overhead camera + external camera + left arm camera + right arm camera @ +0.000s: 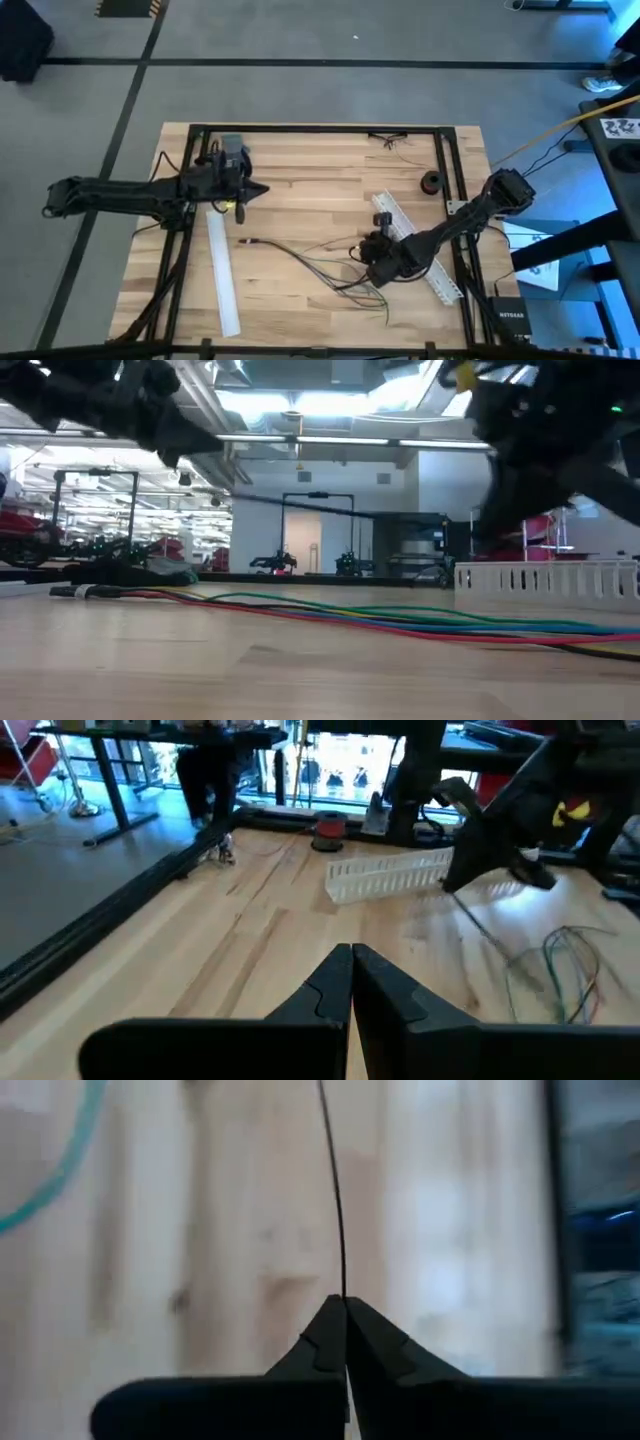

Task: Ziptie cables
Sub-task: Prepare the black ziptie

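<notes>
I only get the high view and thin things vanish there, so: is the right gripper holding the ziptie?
Observer: Yes, the right wrist view shows the right gripper shut on the ziptie, which runs straight out from its tips.
Operator: And the other arm?
Observer: The left gripper is shut and empty.
Operator: And what it must tie?
Observer: The low view shows the cables lying on the table.

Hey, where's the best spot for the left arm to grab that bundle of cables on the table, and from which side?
Probably near the taped end, where the cables are gathered into one strand before fanning out. Come straight down from above with fingers across the strand; they lie flat on the table. That end points toward the left gripper, away from the right gripper, which is pinching the ziptie.
</notes>
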